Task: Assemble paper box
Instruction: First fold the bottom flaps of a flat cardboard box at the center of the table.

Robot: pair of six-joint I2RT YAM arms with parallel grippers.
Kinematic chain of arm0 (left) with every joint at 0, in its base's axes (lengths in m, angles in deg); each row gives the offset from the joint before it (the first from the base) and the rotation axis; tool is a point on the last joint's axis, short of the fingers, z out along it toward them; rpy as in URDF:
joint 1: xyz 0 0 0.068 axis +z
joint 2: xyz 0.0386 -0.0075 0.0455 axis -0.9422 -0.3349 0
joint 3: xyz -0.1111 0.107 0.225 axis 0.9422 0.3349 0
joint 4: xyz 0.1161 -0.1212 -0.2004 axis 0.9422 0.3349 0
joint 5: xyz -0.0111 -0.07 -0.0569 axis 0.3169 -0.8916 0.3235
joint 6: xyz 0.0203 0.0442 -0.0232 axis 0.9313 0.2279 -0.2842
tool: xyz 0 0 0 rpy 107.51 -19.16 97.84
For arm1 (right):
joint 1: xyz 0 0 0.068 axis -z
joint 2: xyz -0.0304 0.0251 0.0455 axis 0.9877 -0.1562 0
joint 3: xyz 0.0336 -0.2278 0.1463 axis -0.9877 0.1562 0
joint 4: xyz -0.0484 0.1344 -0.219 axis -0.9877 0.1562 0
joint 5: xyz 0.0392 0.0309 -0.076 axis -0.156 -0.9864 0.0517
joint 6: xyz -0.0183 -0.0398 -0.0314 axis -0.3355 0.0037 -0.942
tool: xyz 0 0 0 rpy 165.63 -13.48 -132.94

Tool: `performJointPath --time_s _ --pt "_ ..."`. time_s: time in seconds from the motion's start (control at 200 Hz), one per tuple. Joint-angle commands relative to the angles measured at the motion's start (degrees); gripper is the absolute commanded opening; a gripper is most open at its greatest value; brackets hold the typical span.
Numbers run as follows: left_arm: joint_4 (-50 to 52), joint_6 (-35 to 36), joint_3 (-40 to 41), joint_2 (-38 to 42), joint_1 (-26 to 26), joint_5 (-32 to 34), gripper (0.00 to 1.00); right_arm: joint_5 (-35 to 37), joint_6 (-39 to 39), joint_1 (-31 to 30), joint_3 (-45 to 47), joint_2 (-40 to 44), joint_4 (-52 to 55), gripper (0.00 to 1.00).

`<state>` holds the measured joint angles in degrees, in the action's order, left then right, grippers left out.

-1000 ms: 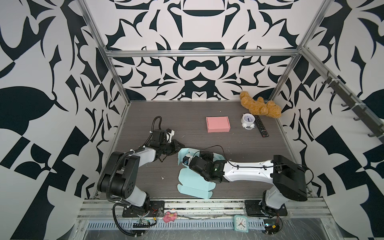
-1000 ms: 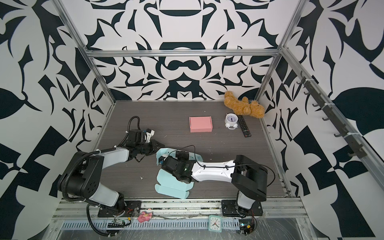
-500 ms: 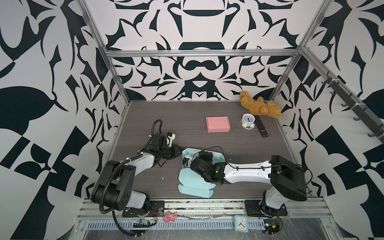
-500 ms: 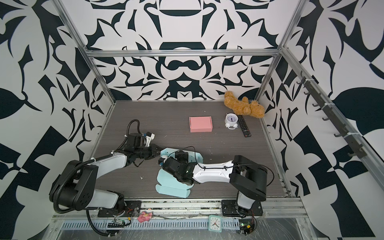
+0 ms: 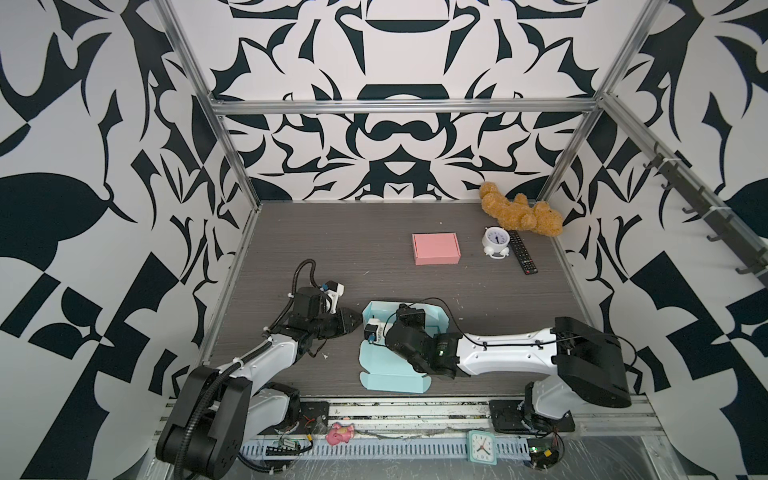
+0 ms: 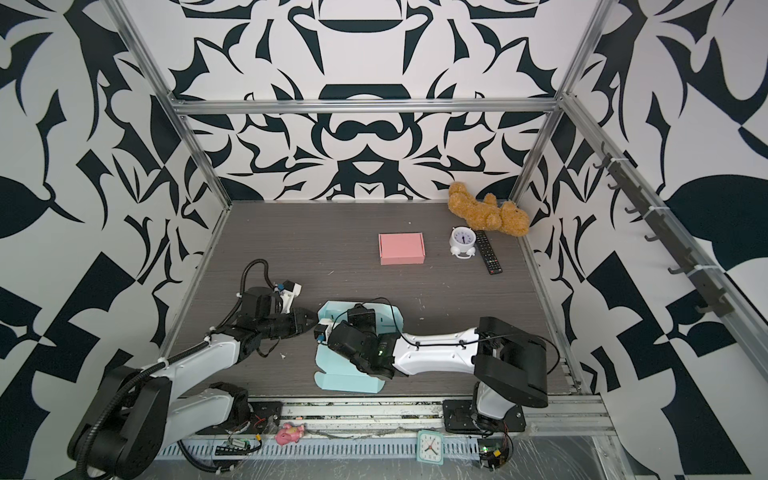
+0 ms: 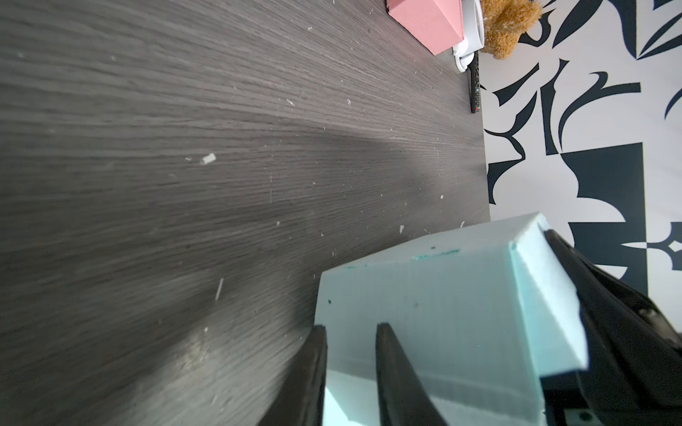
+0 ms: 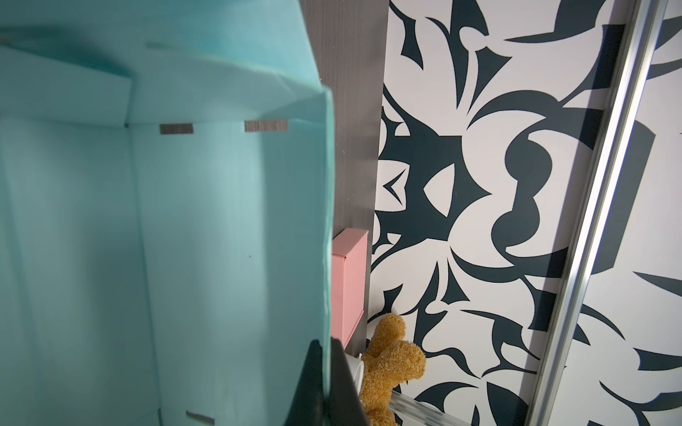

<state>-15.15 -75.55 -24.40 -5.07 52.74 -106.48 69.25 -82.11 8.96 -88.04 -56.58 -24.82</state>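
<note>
Paper box (image 5: 388,370), teal, partly folded, lay well short of the pink box (image 5: 436,248), on the robot's side. Right gripper (image 8: 326,354) pinched its raised wall facing the pink box. Left gripper (image 7: 350,332), jaws slightly spread, sat just beside another wall, gripping nothing.

Pinched wall: right gripper (image 8: 326,369) clamps the teal paper box (image 8: 221,221)
Two slots show along its inner fold; a pink box (image 8: 350,287) and teddy bear (image 8: 389,359) lie beyond.
</note>
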Motion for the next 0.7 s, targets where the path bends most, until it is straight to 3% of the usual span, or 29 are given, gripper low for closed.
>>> performJointPath --time_s 0.0,0.34,0.595,0.695 --pt "-0.5 1.2 1.4 2.7 -0.3 1.0 0.30 0.1 -0.4 -0.3 -0.2 0.8 -1.3 0.00" --pt "-2.6 -0.3 4.5 5.2 -6.9 8.2 0.33 1.2 -2.5 -1.4 0.8 0.0 -3.6 0.00" --pt "-2.5 0.2 5.5 7.3 -8.1 8.8 0.37 2.4 -2.8 -2.9 1.4 0.5 -3.1 0.00" --pt "-3.5 -0.1 6.7 8.0 -10.0 12.1 0.37 4.3 -3.5 -3.9 1.1 -0.3 -2.8 0.00"
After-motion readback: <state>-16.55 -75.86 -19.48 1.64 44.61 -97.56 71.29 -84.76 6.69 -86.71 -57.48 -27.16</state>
